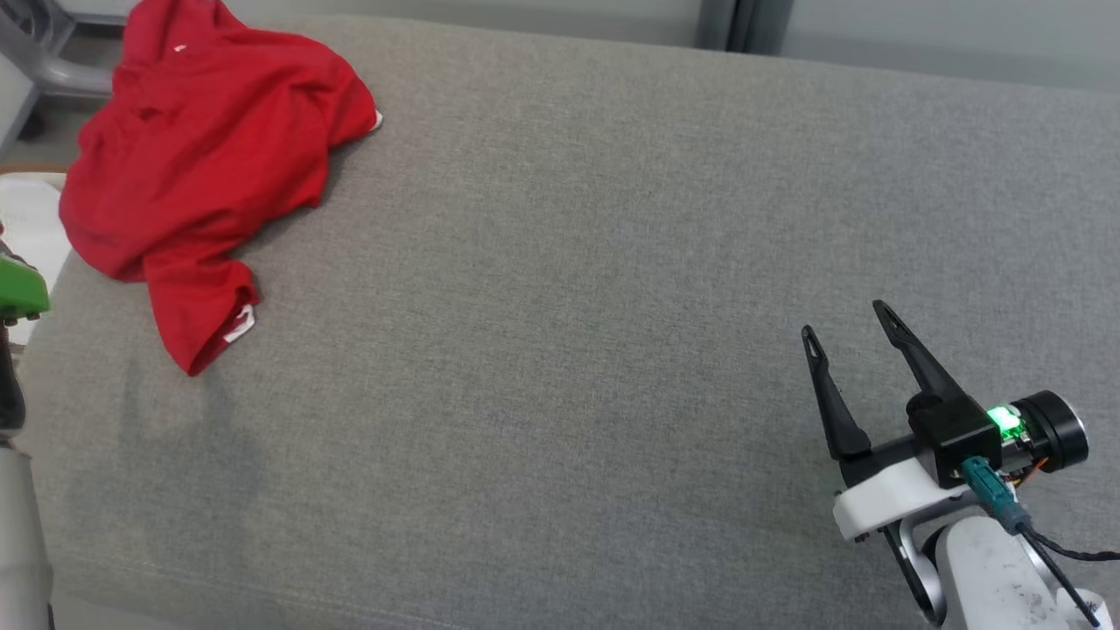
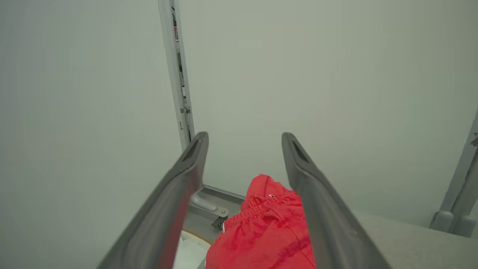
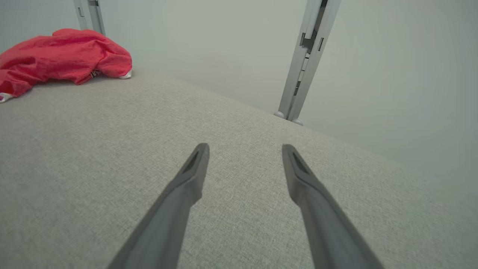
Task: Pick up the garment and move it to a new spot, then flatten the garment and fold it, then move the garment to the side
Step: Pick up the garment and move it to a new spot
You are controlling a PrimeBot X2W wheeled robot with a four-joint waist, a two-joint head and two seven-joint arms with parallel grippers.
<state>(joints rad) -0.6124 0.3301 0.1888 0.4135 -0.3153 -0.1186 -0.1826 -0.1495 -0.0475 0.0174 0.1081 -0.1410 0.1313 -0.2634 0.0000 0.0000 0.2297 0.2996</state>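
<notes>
Your red garment (image 1: pixel 192 175) lies crumpled at the grey cushion's (image 1: pixel 569 262) far left corner; your right gripper (image 1: pixel 844 319) hangs spread, empty, over its near right; your left gripper (image 2: pixel 244 138) gapes empty too.

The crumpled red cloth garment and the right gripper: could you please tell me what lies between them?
Only bare grey woven upholstery lies between the crumpled red garment and the open right gripper, as the head view shows.

Big grey cloth-covered table (image 1: pixel 612 306), flat. Pale wall (image 3: pixel 392 56) behind it. Grey metal post (image 3: pixel 304 67) at far edge. White thing (image 1: pixel 31 223) beside table's left edge. Grey foot (image 2: pixel 205 203) with small wheel, low by wall.
</notes>
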